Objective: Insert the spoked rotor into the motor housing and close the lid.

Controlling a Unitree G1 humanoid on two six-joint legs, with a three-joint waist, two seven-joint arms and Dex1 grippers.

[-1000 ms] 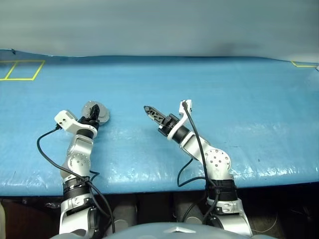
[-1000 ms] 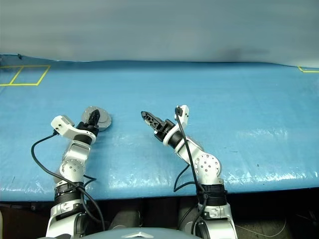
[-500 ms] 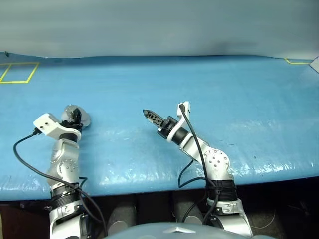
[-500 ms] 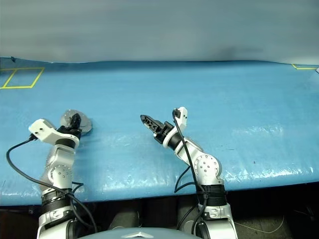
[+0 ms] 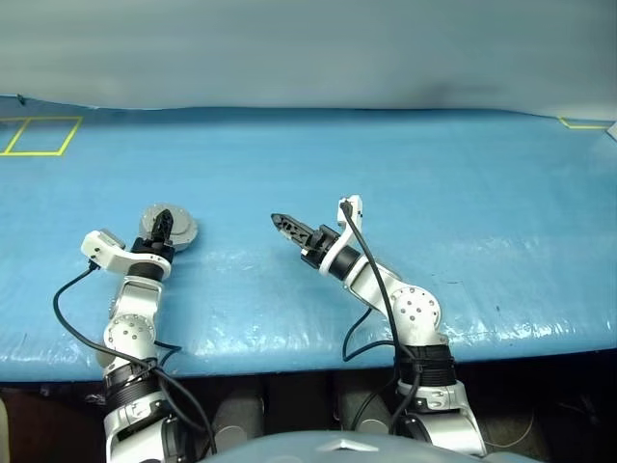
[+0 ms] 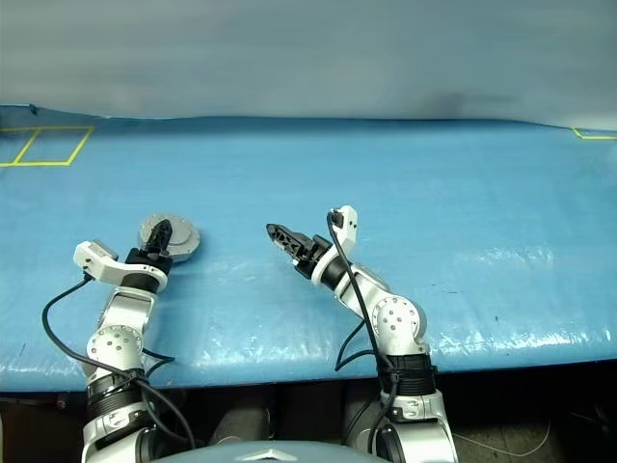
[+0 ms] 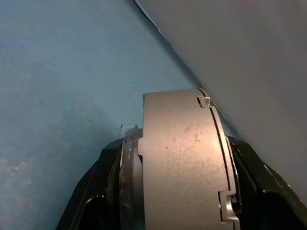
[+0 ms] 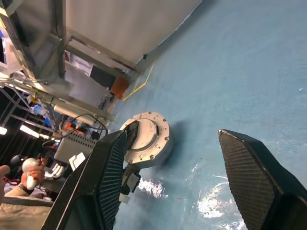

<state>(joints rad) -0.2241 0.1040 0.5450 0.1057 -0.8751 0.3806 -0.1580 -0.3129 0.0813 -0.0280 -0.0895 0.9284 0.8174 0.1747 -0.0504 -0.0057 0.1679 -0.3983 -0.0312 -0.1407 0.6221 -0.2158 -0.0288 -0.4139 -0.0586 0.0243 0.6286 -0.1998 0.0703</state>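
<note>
Gripping the motor housing (image 5: 169, 226) (lid shut), left pincer (image 5: 162, 228)

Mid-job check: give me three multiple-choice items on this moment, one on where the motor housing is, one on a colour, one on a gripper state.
1. Where is the motor housing?
A. At the left gripper
B. At the right gripper
C. On the yellow floor marking

2. What colour is the table cover?
A. Green
B. Blue
C. White

3. How do the right gripper's fingers stand?
A. Shut on the housing
B. Shut on nothing
C. Open, holding nothing

Answers: 1 A, left wrist view shows it clamped between that gripper's fingers; 2 B, blue sheet throughout; 3 C, right wrist view shows them spread over bare cover.
</note>
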